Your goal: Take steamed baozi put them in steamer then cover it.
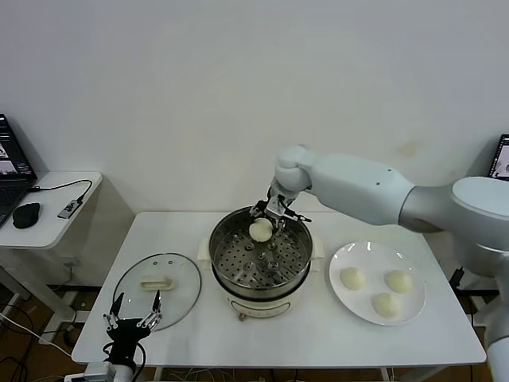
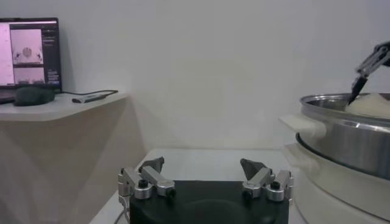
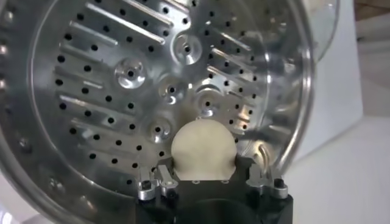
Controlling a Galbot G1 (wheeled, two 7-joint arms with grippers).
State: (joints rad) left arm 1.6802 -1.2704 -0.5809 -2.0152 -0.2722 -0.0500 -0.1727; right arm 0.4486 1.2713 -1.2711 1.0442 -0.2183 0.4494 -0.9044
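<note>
The right arm reaches across from three o'clock; its right gripper [image 1: 266, 222] clasps a baozi [image 1: 260, 230] over the steamer [image 1: 260, 256] near its far rim (twelve o'clock). The left gripper [image 1: 134, 320] idles, jaws wide, beside the cover [image 1: 157, 288].

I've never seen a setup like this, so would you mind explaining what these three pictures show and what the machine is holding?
This is a two-armed robot with a camera on its head and one on each wrist. The head view looks down on a white table. The right gripper holds one steamed baozi over the steamer; its wrist view looks past that bun at the perforated tray. Three more baozi wait on a white plate. The cover, a glass lid, lies on the table beside the steamer. The left gripper waits open at the table's near edge; its wrist view looks across the table at the steamer's side.
</note>
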